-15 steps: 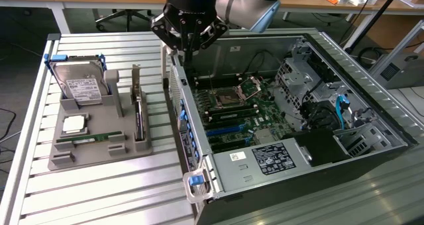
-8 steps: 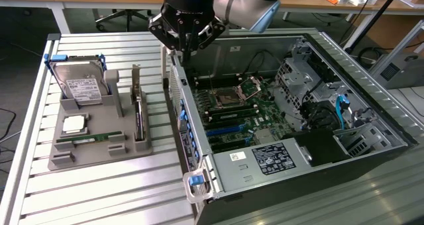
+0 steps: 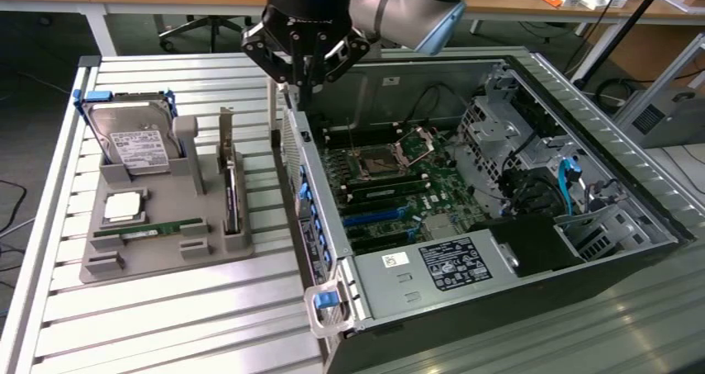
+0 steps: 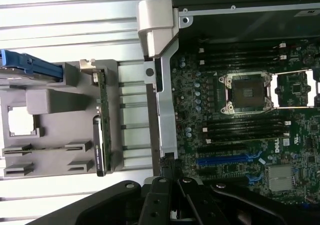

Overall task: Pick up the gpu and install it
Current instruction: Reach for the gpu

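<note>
The gpu (image 3: 230, 184) is a thin dark card with a silvery bracket strip. It stands on edge in a slot at the grey holder's (image 3: 165, 254) side nearest the computer case. In the wrist view the gpu (image 4: 101, 127) shows edge-on beside the case wall. My gripper (image 3: 300, 83) hangs shut and empty above the case's wall, up and toward the exterior view's right of the card, not touching it. The closed fingertips (image 4: 169, 171) point down over the case edge.
The holder also carries a hard drive (image 3: 138, 143) in a blue frame, a CPU (image 3: 121, 207) and a green memory stick (image 3: 149, 228). The open computer case (image 3: 330, 300) shows its motherboard (image 3: 408, 184) with blue card slots (image 4: 227, 160). Everything rests on a slatted metal table (image 3: 165, 324).
</note>
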Controlling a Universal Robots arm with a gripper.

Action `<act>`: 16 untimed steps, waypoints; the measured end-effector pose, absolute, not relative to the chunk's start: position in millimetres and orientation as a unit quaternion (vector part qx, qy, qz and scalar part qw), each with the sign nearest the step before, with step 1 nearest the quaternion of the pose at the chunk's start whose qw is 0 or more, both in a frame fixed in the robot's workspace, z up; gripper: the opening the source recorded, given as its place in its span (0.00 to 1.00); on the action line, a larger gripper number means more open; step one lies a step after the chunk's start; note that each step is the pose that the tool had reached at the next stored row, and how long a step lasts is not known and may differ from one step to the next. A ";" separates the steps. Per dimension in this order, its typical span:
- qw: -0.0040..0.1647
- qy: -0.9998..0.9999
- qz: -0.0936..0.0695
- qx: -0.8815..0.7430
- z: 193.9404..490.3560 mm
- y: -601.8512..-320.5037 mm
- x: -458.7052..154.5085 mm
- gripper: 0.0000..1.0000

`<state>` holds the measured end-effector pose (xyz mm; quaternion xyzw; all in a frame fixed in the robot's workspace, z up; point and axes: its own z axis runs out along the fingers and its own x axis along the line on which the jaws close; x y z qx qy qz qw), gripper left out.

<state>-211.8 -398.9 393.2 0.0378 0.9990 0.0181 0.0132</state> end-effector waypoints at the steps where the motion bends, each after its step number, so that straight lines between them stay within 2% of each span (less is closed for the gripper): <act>1: 0.013 0.999 0.018 0.038 393.2 -398.9 -212.4 0.11; 16: 0.013 0.999 0.018 0.038 393.2 -398.9 -219.5 0.11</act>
